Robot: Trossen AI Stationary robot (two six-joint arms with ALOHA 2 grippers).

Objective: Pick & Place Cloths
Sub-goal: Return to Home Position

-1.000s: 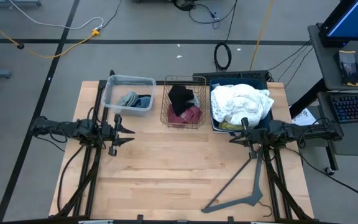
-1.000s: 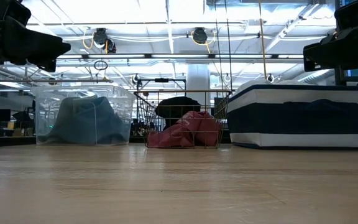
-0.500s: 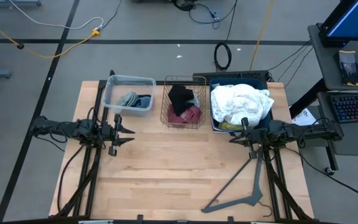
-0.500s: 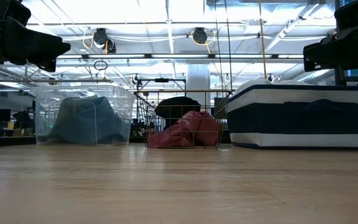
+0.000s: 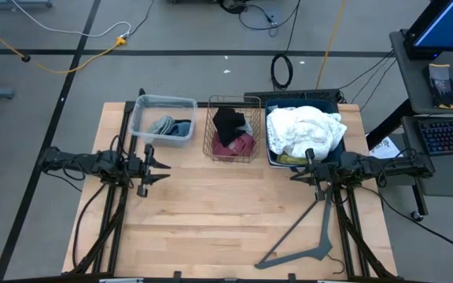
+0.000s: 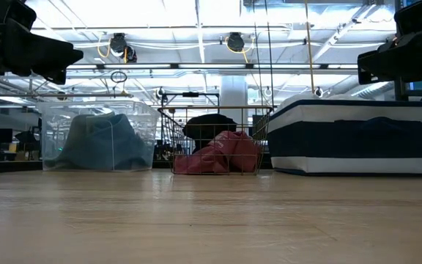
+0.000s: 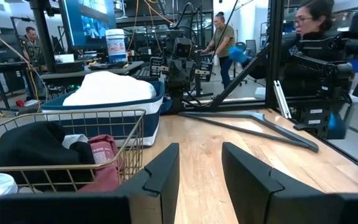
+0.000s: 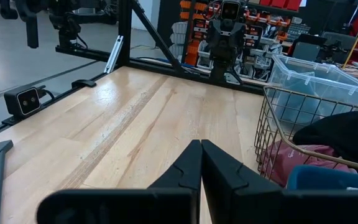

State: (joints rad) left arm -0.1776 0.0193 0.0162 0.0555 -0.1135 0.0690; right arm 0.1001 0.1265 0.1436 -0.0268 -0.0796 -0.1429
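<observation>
The cloths sit in three containers along the table's far edge. A light grey cloth (image 5: 162, 125) and a teal-blue one (image 5: 182, 130) lie in a clear bin (image 5: 141, 110). A black cloth (image 5: 228, 122) and a maroon-pink one (image 5: 242, 145) are in a wire basket (image 5: 211, 130). A white cloth (image 5: 305, 130) is heaped over a yellow one (image 5: 289, 159) in a blue bin (image 5: 270, 149). My left gripper (image 5: 165, 171) hovers open near the table's left edge, in front of the clear bin. My right gripper (image 5: 292, 176) hovers shut in front of the blue bin.
A grey plastic hanger (image 5: 313, 232) lies flat on the table's near right part, its hook toward the near edge. Bare wood stretches between the two arms. People and desks show in the room beyond the table in the left wrist view.
</observation>
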